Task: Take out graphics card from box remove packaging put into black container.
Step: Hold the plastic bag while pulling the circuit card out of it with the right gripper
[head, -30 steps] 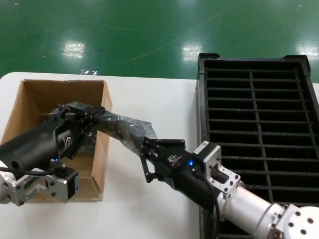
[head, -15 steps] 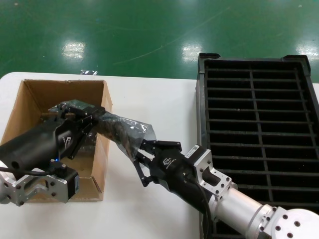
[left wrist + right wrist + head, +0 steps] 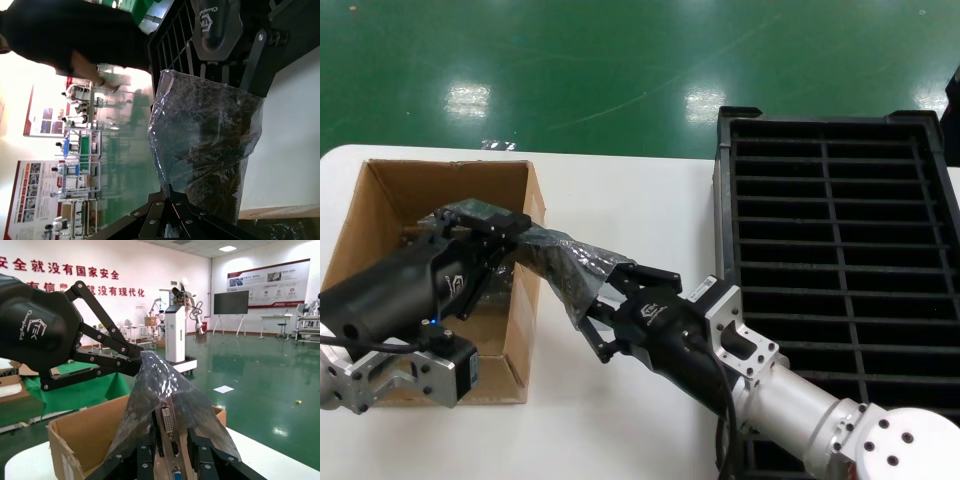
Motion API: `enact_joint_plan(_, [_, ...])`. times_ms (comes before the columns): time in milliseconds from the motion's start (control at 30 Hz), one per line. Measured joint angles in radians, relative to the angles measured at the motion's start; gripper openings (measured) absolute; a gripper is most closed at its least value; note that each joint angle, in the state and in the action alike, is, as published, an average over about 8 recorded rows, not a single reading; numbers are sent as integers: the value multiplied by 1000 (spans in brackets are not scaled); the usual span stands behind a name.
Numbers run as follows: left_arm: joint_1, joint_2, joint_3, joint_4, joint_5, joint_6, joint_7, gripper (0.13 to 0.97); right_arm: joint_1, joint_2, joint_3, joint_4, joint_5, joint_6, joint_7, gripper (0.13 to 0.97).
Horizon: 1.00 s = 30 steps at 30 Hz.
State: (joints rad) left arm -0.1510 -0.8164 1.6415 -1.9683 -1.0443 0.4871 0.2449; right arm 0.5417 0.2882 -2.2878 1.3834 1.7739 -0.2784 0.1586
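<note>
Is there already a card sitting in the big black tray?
No, the head view shows every visible slot of the black container bare, while the graphics card sits inside the packaging held by the left gripper.

graphics card [image 3: 168,426] veiled by packaging [image 3: 565,262], container [image 3: 840,250] cropped right

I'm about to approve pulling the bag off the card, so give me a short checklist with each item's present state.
1. Left gripper shut on one end of the packaging: ok.
2. Right gripper closed on the opposite end, at the bracket: no, it is part open.
3. Graphics card still inside the packaging: ok, its ports show through the plastic.
4. Wrapped card lifted clear of the box: ok, it spans over the box's wall.
5. Black container has free slots: ok.
6. Which end of the bag is open: cannot tell.
</note>
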Motion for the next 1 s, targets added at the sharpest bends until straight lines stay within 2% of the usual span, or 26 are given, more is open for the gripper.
enact_joint_plan(133, [0, 0, 0, 0, 0, 0, 0, 139, -5, -27, 24, -14, -15, -22, 3, 274])
enact_joint_plan(400, [0, 0, 0, 0, 0, 0, 0, 139, -17, -67, 58, -33, -51, -53, 11, 200])
enact_joint_plan(633, [0, 0, 0, 0, 0, 0, 0, 139, -30, -80, 83, -26, -85, -69, 27, 196])
enact_joint_plan(1000, [0, 0, 0, 0, 0, 0, 0, 139, -87, -25, 118, 132, -184, -75, 137, 188])
